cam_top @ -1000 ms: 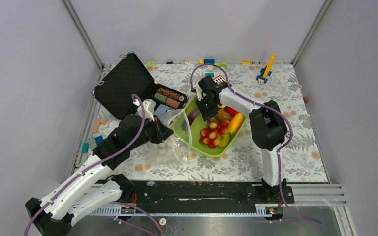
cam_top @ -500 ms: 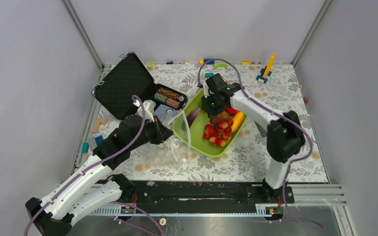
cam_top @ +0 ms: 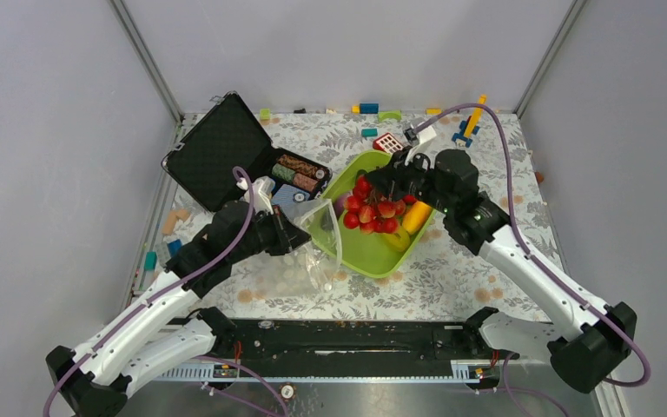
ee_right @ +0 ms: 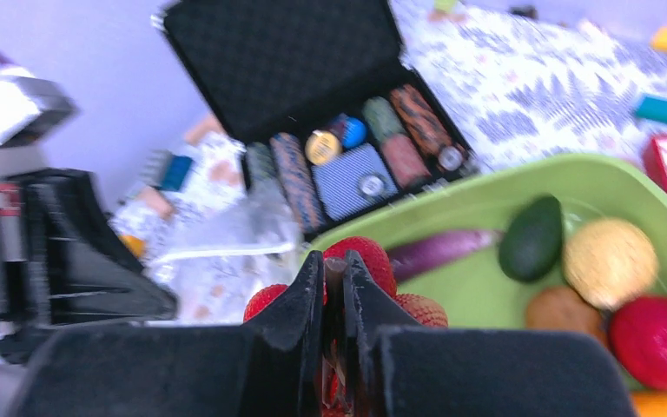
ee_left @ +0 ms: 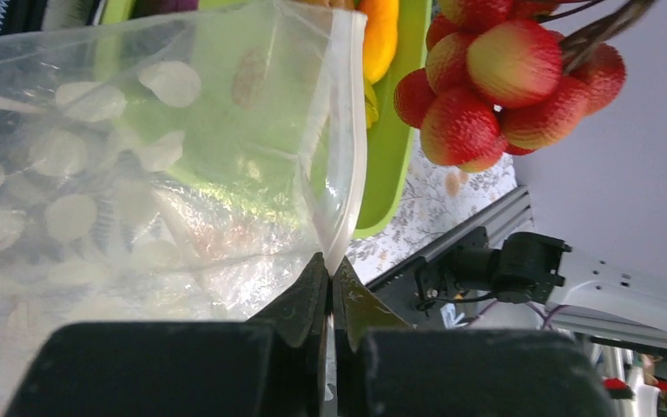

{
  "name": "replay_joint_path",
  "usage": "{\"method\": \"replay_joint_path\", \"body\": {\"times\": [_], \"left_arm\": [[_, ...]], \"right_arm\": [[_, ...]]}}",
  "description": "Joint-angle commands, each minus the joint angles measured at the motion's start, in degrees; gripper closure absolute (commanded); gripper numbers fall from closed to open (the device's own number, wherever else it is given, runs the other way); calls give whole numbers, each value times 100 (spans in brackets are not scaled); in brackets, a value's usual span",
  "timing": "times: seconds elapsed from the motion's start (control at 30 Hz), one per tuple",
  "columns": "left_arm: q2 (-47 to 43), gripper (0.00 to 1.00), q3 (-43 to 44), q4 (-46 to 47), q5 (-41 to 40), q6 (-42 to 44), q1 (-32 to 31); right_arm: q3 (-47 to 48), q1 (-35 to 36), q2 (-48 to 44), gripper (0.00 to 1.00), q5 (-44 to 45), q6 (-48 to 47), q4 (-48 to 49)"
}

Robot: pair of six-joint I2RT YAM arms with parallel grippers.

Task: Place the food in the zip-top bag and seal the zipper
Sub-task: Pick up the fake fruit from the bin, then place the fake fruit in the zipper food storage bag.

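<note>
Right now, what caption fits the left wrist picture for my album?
Left end effector pinches the edge of the zip-top bag while a lychee bunch hangs near the green tray.

clear, glossy soft plastic bag (ee_left: 139,174); matt, bumpy lychees (ee_left: 512,61); smooth green plastic tray (cam_top: 366,252).

Left arm (cam_top: 174,280) stretches forward, jaws pinched together; right arm (cam_top: 530,269) reaches inward, jaws clamped

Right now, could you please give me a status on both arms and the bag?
Left jaws shut on edge of bag. Right jaws shut on lychee bunch, over tray. Nothing seen between bunch and bag.
</note>
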Motion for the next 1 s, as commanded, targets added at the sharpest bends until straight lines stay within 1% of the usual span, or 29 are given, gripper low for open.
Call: {"method": "replay_joint_path", "body": {"times": [0.0, 0.1, 0.2, 0.27, 0.37, 0.43, 0.6, 0.77, 0.87, 0.97], "left_arm": [[-65, 100, 374, 180, 486, -493, 35], [-110, 100, 473, 212, 956, -687, 42], [-86, 100, 482, 475, 1484, -917, 37], [-24, 100, 377, 812, 1801, -1154, 43], [160, 100, 175, 1404, 2316, -1553, 40], [271, 100, 94, 1733, 2522, -1752, 36], [273, 100, -72, 1943, 2555, -1931, 43], [87, 100, -399, 2418, 2492, -2162, 43], [108, 100, -356, 2303, 2489, -2129, 39], [117, 100, -285, 2103, 2364, -2029, 39]], "right_arm": [[25, 158, -436, 100, -924, 539, 1371], [-47, 193, -654, 100, -1384, 753, 1688], [-150, 203, -871, 100, -1816, 1014, 1965], [-152, 213, -1007, 100, -2112, 1125, 2039], [-272, 234, -1210, 100, -2287, 1365, 2328], [-404, 263, -1278, 100, -2287, 1528, 2536], [-877, 282, -1303, 100, -1949, 1801, 3005], [-1394, 424, -1107, 100, -1687, 2016, 3454], [-1570, 511, -993, 100, -1572, 2033, 3427], [-1800, 574, -993, 100, -1799, 2031, 3554]]}}
